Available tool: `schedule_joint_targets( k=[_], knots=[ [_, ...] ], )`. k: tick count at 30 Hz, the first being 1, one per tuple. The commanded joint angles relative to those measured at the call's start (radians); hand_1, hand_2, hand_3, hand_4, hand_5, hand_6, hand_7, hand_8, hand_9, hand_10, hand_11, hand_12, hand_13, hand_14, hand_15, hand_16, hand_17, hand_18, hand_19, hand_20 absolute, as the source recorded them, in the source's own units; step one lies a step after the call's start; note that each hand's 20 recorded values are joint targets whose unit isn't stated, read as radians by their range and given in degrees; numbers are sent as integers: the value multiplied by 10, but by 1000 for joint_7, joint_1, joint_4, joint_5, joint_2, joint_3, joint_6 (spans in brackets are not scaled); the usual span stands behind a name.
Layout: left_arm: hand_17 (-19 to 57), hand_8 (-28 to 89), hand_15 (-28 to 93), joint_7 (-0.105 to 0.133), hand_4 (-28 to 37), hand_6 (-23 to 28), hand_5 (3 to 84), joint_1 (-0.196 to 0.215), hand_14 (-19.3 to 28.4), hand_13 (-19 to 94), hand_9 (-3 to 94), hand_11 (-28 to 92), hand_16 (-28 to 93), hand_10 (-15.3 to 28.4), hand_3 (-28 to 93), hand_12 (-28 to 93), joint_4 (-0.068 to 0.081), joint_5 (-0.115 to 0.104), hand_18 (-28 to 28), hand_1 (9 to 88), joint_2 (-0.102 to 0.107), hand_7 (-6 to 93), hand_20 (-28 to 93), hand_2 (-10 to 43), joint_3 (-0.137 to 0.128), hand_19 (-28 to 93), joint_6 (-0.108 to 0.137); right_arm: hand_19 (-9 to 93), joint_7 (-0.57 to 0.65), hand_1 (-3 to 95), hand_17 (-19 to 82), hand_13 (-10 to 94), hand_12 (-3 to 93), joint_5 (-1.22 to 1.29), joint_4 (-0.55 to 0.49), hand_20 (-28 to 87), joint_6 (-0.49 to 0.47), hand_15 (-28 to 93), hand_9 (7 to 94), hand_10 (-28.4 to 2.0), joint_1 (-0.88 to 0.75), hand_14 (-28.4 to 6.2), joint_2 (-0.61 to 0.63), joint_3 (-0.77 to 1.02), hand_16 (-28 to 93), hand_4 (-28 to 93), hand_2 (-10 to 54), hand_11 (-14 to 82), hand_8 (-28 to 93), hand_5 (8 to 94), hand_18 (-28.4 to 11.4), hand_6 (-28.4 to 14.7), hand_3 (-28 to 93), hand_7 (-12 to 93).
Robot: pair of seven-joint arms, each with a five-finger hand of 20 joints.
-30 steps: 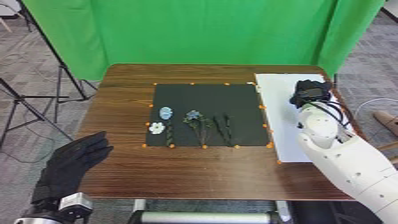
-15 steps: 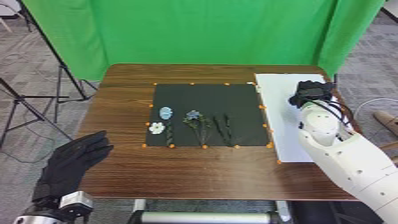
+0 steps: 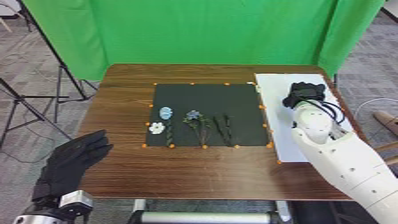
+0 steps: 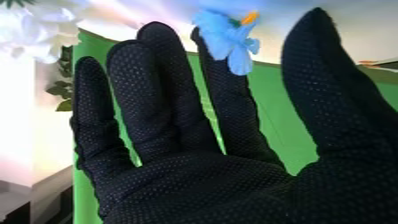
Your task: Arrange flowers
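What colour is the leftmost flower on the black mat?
The flower has white petals, clearest in the head view.

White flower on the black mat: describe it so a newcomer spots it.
In the head view, find the black mat on the brown table. The white flower lies near the mat's left edge, in its lower half. It is the only white bloom there, just below the pale blue flower.

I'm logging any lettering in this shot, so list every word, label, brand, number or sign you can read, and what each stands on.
None: no text can be read on the black mat, the white sheet or the right hand's glove.
The dark marks on the right arm are too small to tell whether they are lettering.
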Motion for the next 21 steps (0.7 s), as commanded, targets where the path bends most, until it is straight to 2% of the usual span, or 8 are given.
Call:
schedule_joint_targets(
  k=[1,5,7,10,14,15,19,21],
  knots=[
    [-95,-75,544,-19,-140,141,467,0,279,260,375,336,-104,219,819,101,1,17,219,268,-25,122,169,30,-1,562,-19,716,2,316,154,486,227,-16,1,225,-9,772,567,-190,-7,-168,-1,3,198,-281,-45,490,-139,606,-284,11,817,175],
    [-95,-75,544,-23,-139,142,466,-2,278,261,374,337,-105,219,820,102,2,21,219,268,-30,122,169,30,0,562,-25,713,4,327,156,494,229,-29,10,231,18,768,576,-185,-6,-163,7,-7,199,-282,-45,486,-142,610,-284,12,818,177],
    [-94,-74,544,-13,-139,142,466,1,278,260,375,336,-105,219,820,102,2,11,219,268,-18,122,168,30,4,562,-15,713,3,336,158,501,229,-40,16,233,37,767,584,-180,-6,-159,7,-10,201,-282,-42,484,-143,618,-284,12,819,175],
    [-94,-75,544,-16,-138,142,466,2,279,260,374,337,-105,219,821,102,1,16,218,268,-23,122,168,30,2,562,-17,726,0,422,175,563,268,-56,23,240,68,744,672,-130,-5,-126,11,-19,217,-282,-45,429,-62,707,-284,15,760,179],
    [-94,-75,544,-26,-138,142,466,-2,279,260,374,336,-105,219,821,101,1,23,218,268,-34,122,168,30,1,562,-23,742,-9,486,192,616,335,-74,22,233,92,712,767,-87,-12,-94,20,-21,253,-282,-50,351,-20,808,-274,17,719,175],
    [-94,-75,544,-11,-138,142,466,8,278,260,374,336,-105,219,821,101,0,12,218,268,-19,122,168,30,4,562,-11,743,-11,489,193,621,335,-78,23,233,100,709,775,-85,-10,-92,21,-24,256,-282,-50,348,-16,813,-272,18,718,176],
    [-94,-75,544,-19,-139,141,466,16,278,260,374,336,-105,219,821,102,-5,18,218,268,-34,123,168,30,-4,562,-15,755,-20,500,203,641,334,-82,9,235,125,705,805,-72,-3,-82,37,-34,264,-282,-55,334,-8,826,-259,25,718,180],
    [-94,-75,544,-10,-139,141,466,22,278,261,374,337,-105,219,821,101,-6,10,218,268,-23,123,168,31,-5,562,-9,757,-21,499,204,647,336,-77,0,235,143,701,809,-72,9,-79,47,-48,268,-282,-57,330,-6,829,-255,25,721,179]
  ],
)
